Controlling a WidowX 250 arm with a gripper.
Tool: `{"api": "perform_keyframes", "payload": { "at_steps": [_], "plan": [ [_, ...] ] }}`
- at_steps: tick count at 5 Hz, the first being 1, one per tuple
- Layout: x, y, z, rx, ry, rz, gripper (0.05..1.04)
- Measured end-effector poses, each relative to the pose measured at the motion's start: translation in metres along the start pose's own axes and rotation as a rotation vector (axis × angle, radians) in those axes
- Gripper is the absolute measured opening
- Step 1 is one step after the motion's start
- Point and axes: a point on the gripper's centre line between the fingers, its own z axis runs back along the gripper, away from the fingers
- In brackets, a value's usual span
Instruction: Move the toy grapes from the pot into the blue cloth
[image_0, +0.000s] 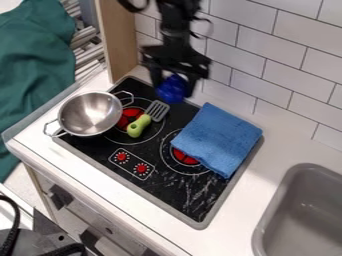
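My gripper (175, 82) hangs over the back of the stove, near the tiled wall, shut on the dark blue toy grapes (172, 90). The grapes are held between the fingers, up and to the right of the pot. The silver pot (90, 114) stands on the stove's left side, and its visible inside is bare metal. To the right and below the gripper, the folded blue cloth (217, 139) lies across the right part of the stove, partly over a red burner.
A spatula with a green handle (138, 126) lies on the black stovetop (163, 186) between pot and cloth. A grey sink (304, 215) is at the lower right. A wooden panel (119, 37) rises behind the stove's left corner.
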Motion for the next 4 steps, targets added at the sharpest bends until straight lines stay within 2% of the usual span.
{"api": "perform_keyframes", "payload": {
  "at_steps": [2, 3, 4],
  "plan": [
    [-0.015, -0.05, -0.018, -0.061, 0.032, -0.069, 0.755],
    [-0.022, -0.062, -0.027, -0.077, 0.056, -0.096, 0.755],
    [-0.028, -0.064, -0.037, -0.082, 0.084, -0.114, 0.82]
  ]
}}
